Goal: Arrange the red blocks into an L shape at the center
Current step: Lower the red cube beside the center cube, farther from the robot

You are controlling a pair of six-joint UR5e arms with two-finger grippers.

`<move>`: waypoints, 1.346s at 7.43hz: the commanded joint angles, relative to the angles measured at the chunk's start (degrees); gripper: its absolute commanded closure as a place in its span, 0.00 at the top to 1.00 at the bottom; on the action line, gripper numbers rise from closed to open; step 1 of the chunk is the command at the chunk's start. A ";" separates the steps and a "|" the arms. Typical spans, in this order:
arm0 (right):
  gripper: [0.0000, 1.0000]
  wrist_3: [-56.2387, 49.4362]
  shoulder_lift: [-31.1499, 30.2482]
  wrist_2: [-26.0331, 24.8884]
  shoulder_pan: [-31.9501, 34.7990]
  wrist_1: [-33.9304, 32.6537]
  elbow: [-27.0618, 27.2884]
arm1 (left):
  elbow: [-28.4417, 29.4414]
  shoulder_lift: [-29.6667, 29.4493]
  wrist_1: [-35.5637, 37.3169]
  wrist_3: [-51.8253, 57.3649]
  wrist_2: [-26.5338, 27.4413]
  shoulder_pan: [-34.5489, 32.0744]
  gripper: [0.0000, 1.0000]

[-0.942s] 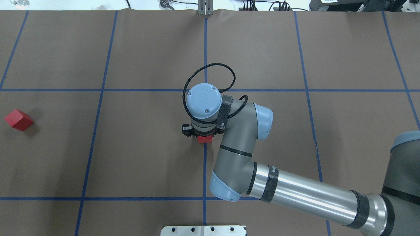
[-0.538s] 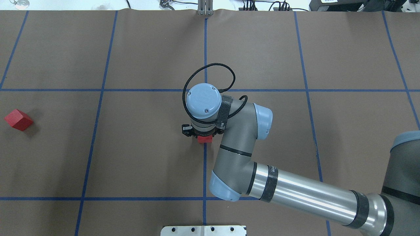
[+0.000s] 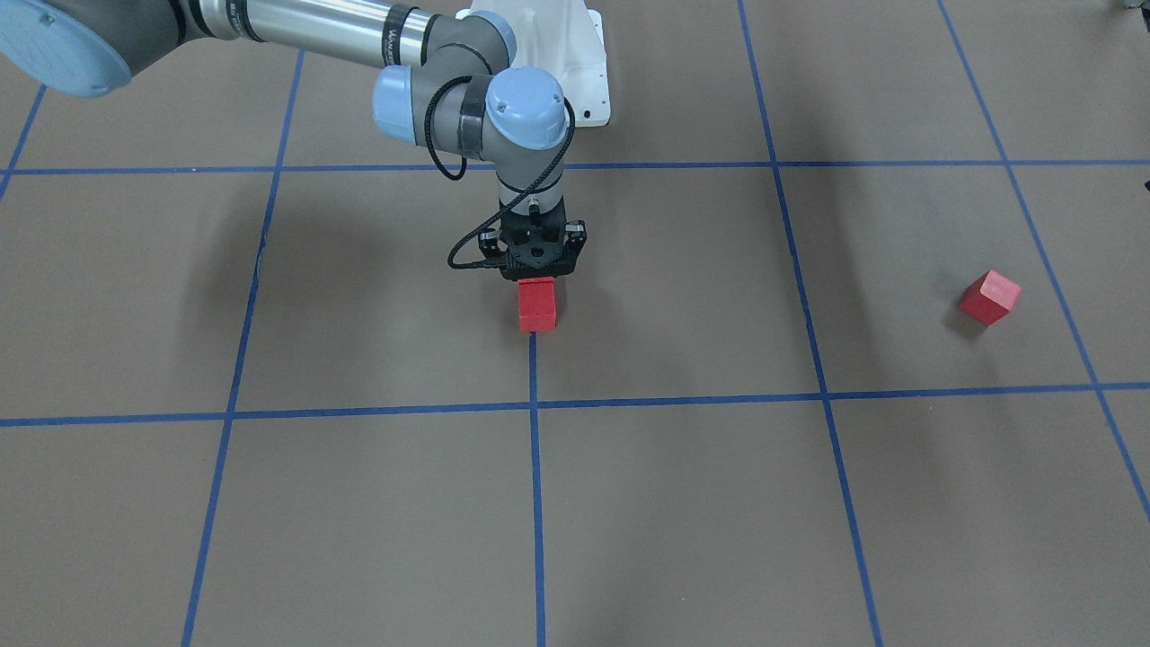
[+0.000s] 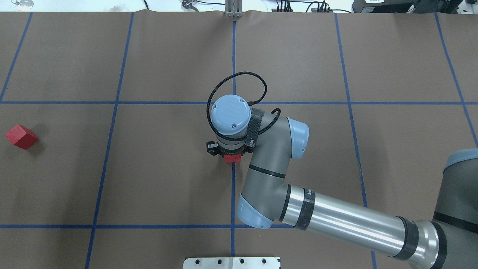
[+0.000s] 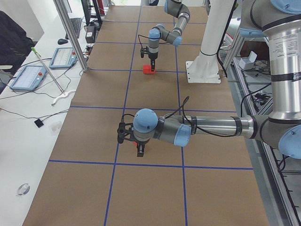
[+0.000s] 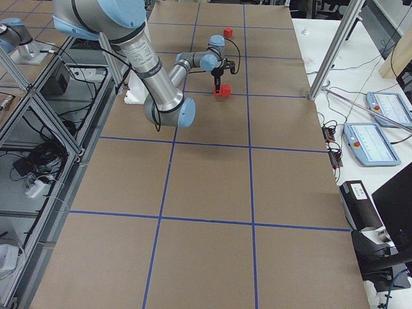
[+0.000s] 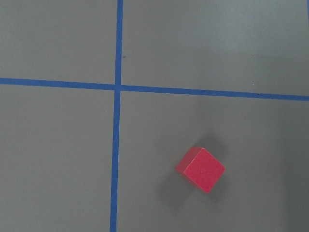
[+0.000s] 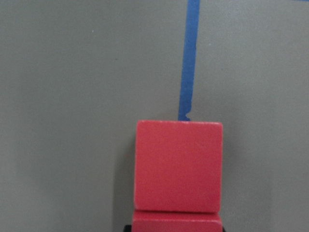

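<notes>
Two red blocks (image 3: 536, 310) lie in a row on the center (image 4: 194, 164) of the brown floor, at the end of a blue tape line. My right gripper (image 3: 536, 274) stands straight over them, shut on the block nearer to it. Only that block's edge (image 8: 176, 221) shows in the right wrist view, touching the free block (image 8: 178, 166). A third red block (image 4: 21, 136) lies alone, turned askew, far out on my left. My left gripper (image 5: 140, 151) hangs above that lone block (image 7: 200, 169); I cannot tell whether it is open or shut.
The white robot base plate (image 4: 231, 262) sits at the near table edge, behind the center. A desk with tablets (image 5: 28, 77) and an aluminium post (image 5: 70, 33) border the far side. My right arm's forearm (image 4: 347, 220) stretches across the near right squares.
My right wrist and elbow have drifted very slightly toward my left. The red blocks lie where they were.
</notes>
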 commanded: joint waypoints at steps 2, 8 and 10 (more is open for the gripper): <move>0.25 0.00 0.30 0.00 0.00 0.00 -0.03 | 0.00 0.09 -0.09 0.00 0.00 -0.04 1.00; 0.54 -0.70 0.30 -1.41 -0.18 -0.09 -0.12 | -0.09 0.09 -0.09 0.00 -0.09 -0.04 1.00; 0.54 -0.70 0.21 -1.41 -0.18 -0.09 -0.12 | -0.09 0.18 -0.09 0.00 -0.18 -0.04 1.00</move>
